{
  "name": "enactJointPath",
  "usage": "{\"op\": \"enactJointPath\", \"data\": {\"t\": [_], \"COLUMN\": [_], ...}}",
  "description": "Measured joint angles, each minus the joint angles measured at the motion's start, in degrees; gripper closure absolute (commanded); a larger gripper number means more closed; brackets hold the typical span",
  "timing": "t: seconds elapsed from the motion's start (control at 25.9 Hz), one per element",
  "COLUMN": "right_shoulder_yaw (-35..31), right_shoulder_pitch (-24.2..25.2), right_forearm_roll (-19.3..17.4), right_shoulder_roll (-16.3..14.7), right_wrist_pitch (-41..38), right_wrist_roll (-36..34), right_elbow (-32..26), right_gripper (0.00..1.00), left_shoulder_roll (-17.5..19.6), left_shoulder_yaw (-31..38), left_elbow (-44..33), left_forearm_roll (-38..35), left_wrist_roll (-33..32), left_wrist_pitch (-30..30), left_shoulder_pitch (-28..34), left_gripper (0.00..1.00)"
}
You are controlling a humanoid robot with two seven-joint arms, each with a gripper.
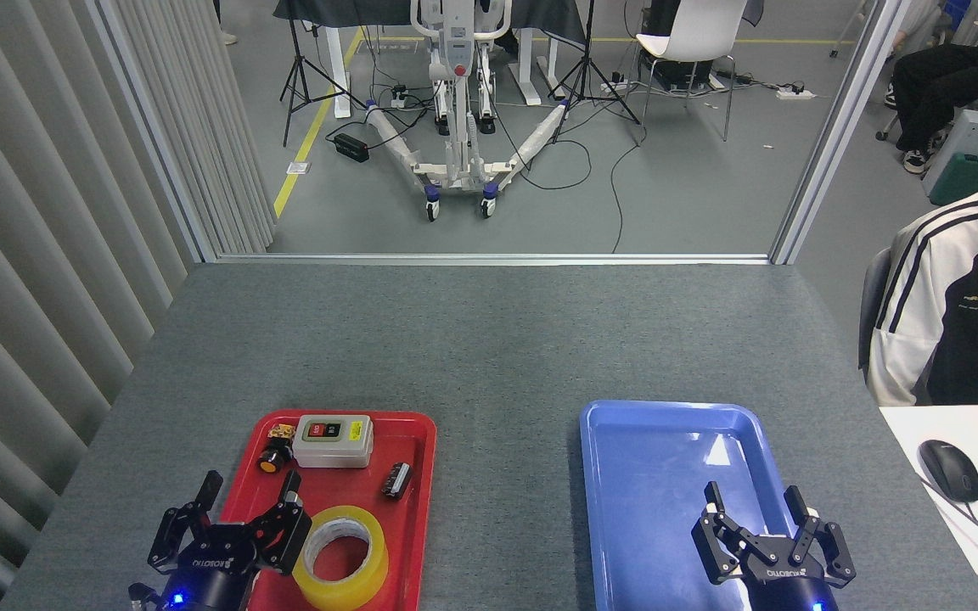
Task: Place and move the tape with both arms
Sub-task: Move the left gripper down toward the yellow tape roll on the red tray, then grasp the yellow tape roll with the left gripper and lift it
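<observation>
The tape (pixel 341 556), a wide yellow roll with a white core, lies flat at the near end of a red tray (pixel 418 526). My left gripper (pixel 250 490) is open over the tray's near left corner, its right finger just left of the roll, nothing between the fingers. My right gripper (pixel 756 499) stands open above the near part of an empty blue tray (pixel 625 475), holding nothing.
On the red tray also lie a grey switch box (pixel 333 440), an orange-capped push button (pixel 272 456) and a small black part (pixel 396 479). A seated person (pixel 956 314) and a white desk with a mouse (pixel 949 470) are at the right. Slatted wall at left.
</observation>
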Motion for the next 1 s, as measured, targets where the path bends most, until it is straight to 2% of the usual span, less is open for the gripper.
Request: {"op": "enactJointPath", "data": {"t": [0.43, 0.66, 0.77, 0.89, 1.0], "right_shoulder_yaw": [0.0, 0.0, -0.1, -0.3, -0.4], "right_shoulder_pitch": [0.2, 0.2, 0.2, 0.2, 0.2], "right_forearm_roll": [-0.1, 0.1, 0.5, 0.7, 0.8], "right_shoulder_roll": [0.1, 0.2, 0.2, 0.2, 0.1], "right_wrist_pitch": [0.2, 0.3, 0.3, 0.2, 0.2], "right_wrist_roll": [2.7, 2.7, 2.5, 2.3, 1.5], "right_elbow": [-0.1, 0.1, 0.2, -0.1, -0.6], "right_gripper": [0.00, 0.00, 0.00, 0.00, 0.00], "left_shoulder_roll": [-0.5, -0.3, -0.3, -0.2, -0.1], "left_shoulder_yaw": [-0.2, 0.8, 1.2, 1.3, 1.2], "left_elbow": [-0.3, -1.6, -1.9, -2.1, -1.7], "left_forearm_roll": [0.0, 0.2, 0.3, 0.2, 0.2], "left_wrist_roll": [0.2, -1.0, -9.7, -28.6, -47.9], "left_wrist_pitch": [3.5, 0.7, -0.5, -1.9, -6.2], "left_shoulder_pitch": [0.0, -0.2, -0.8, -3.0, -7.7], "left_gripper": [0.00, 0.00, 0.00, 0.00, 0.00]}}
